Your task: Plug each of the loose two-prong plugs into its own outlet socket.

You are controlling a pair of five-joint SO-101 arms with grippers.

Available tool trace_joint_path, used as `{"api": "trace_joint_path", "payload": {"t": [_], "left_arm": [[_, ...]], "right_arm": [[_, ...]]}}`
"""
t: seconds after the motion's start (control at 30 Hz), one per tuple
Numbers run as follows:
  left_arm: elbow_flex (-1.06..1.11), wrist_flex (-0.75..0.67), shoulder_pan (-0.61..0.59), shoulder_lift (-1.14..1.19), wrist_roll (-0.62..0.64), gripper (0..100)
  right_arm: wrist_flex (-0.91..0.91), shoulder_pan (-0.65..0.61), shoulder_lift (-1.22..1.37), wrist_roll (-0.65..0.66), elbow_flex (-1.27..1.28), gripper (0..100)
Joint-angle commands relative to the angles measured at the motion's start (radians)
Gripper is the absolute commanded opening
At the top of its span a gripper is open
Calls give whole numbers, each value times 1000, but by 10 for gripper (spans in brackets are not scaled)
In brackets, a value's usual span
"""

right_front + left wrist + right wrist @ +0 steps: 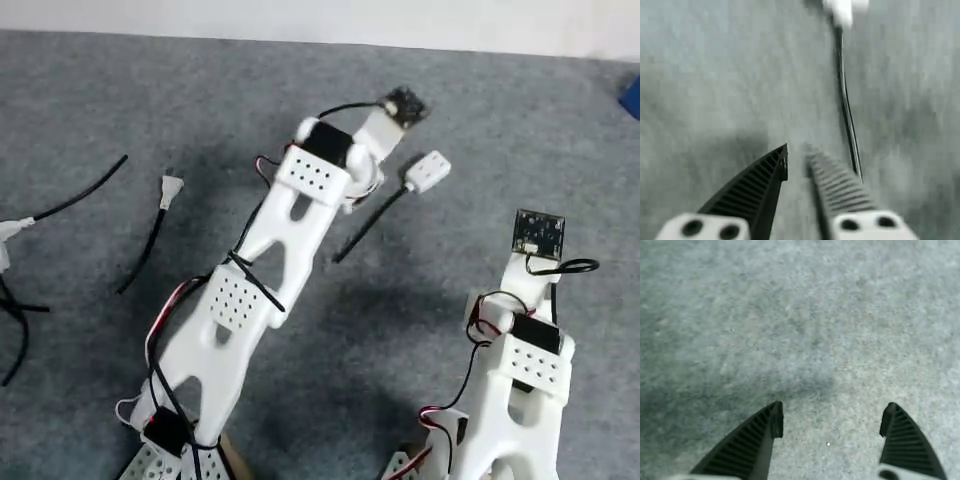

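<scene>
The left gripper (797, 162) has its black ribbed jaws drawn nearly together, with only a thin gap between them and nothing in it. It hangs over the grey felt-covered table (90, 90), close by the thin black cord (846, 110) that leads to a white blocky plastic connector (427, 172). Such a narrow setting would suit pinching the cord or the connector's slim body, so this arm looks lined up for that piece. The right gripper (832, 420) is spread wide and empty over bare felt toward the table's right edge, seemingly parked clear of the work.

The connector lies past the table's middle toward the far edge, its cord trailing back toward the near edge. A smaller white plug (171, 188) on its own dark lead lies toward the left edge. Beyond it a long black cable (80, 200) runs off that edge.

The connector is smeared and cropped in the left wrist view, with no prongs or slots discernible, so I cannot tell plug from socket. From above, the left arm's wrist covers its own fingertips. A blue object (632, 97) is cut off at the right edge.
</scene>
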Motion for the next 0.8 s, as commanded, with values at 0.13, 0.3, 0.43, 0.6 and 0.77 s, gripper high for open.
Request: {"api": "trace_joint_path", "payload": {"t": [0.13,0.3,0.43,0.6,0.77], "left_arm": [[7,-574,87,119,74,224],[5,-726,150,252,-8,220],[5,-779,151,303,-8,220],[7,-778,150,311,-9,173],[1,-778,120,303,-9,68]], "right_arm": [[-42,-7,-18,2,-1,307],[-42,-7,-18,2,2,307],[-42,-13,-19,2,22,307],[-42,-33,-19,2,27,307],[-42,-33,-19,2,28,307]]}}
